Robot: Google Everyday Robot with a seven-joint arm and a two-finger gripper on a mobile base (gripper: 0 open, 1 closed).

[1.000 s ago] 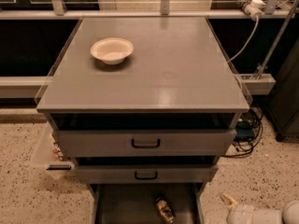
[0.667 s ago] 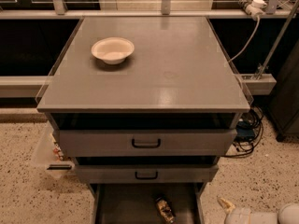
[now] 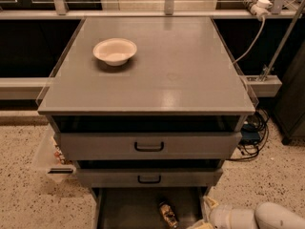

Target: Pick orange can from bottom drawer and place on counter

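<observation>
The orange can [image 3: 167,213] lies on its side on the dark floor of the open bottom drawer [image 3: 124,211], near the middle right. My gripper [image 3: 204,214] is at the bottom right of the view, at the drawer's right wall, just right of the can and not touching it. Its pale fingertips [image 3: 208,203] stand apart and hold nothing. The white arm [image 3: 267,217] reaches in from the right. The grey counter [image 3: 181,66] spans the cabinet top above.
A white bowl [image 3: 115,51] sits on the counter's left rear. Two grey drawers with black handles [image 3: 149,147] are above the bottom drawer, the upper pulled out slightly. Cables [image 3: 250,132] and a power strip are to the right. A clear plastic box [image 3: 52,159] stands at the cabinet's left.
My gripper and arm have moved left, closer to the bottom drawer's right wall. The can and bowl have not moved.
</observation>
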